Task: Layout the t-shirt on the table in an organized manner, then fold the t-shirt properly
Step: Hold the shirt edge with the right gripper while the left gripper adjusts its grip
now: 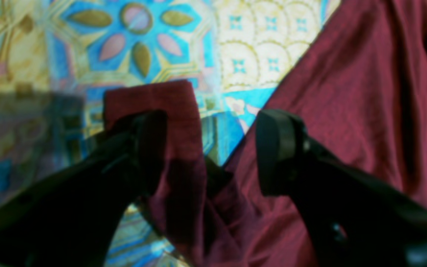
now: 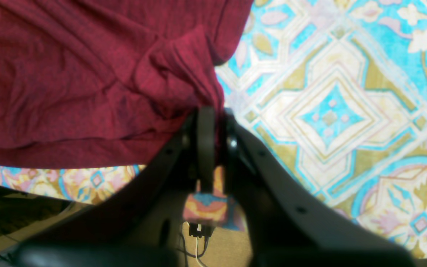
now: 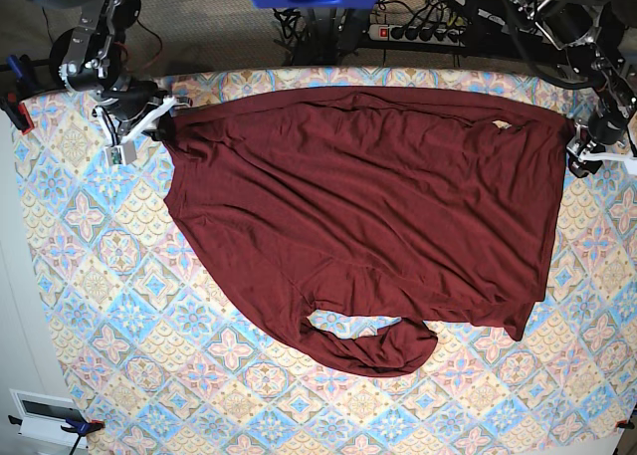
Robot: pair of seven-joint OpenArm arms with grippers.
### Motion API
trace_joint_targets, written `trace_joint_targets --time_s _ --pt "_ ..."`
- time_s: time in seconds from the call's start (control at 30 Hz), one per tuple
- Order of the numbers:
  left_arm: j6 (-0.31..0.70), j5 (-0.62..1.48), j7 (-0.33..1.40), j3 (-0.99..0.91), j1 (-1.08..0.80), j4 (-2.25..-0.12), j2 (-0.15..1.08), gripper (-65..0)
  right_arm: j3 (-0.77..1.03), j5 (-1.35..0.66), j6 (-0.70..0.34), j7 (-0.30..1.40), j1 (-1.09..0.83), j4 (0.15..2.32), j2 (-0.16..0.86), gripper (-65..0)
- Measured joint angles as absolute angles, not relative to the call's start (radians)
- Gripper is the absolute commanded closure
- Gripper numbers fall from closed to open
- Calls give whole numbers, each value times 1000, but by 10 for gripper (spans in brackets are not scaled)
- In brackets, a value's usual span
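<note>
Maroon fabric fills most of the overhead base view: the t-shirt [image 3: 368, 216] lies spread on the table [image 3: 100, 306], whose cloth is patterned in blue, pink and cream tiles. Nearest the viewer, at about six o'clock, the collar opening forms a loop of fabric, with a sleeve drooping toward five o'clock; the lower body still ripples with diagonal wrinkles and its edge from nine toward six o'clock runs on a slant, not square. Farther back, at about ten o'clock, the right gripper [image 2: 215, 122] has its jaws pinched tight on a bunched corner of the shirt, the fabric gathered into a knot of folds just above the fingertips. At about two o'clock, at the far edge, the left gripper [image 1: 211, 148] stands with jaws spread wide; a narrow strip of maroon cloth hangs loose in the gap between them, lying against the left finger, and nothing is clamped. The step in hand appears to be the laying-out, not yet the folding. To do it well, the right arm would likely need to draw its corner outward and slightly away until the wrinkles pull flat, then lower it before letting go so the corner does not spring back. The left arm's cloth should be clear of its finger before lifting, or the far edge may drag and rumple again.
</note>
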State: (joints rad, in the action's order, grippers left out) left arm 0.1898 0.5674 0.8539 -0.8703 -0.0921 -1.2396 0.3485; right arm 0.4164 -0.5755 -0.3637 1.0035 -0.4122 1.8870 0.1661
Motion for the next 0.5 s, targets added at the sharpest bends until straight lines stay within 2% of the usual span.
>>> trace_joint_targets --time_s 0.27,0.5 --pt "23 527 920 -871 -162 -1394 321 -355 416 -576 -364 1003 -411 1887 166 0" --pt "8 488 935 -871 -158 -1425 300 -342 416 -576 -364 1003 -409 1887 166 0"
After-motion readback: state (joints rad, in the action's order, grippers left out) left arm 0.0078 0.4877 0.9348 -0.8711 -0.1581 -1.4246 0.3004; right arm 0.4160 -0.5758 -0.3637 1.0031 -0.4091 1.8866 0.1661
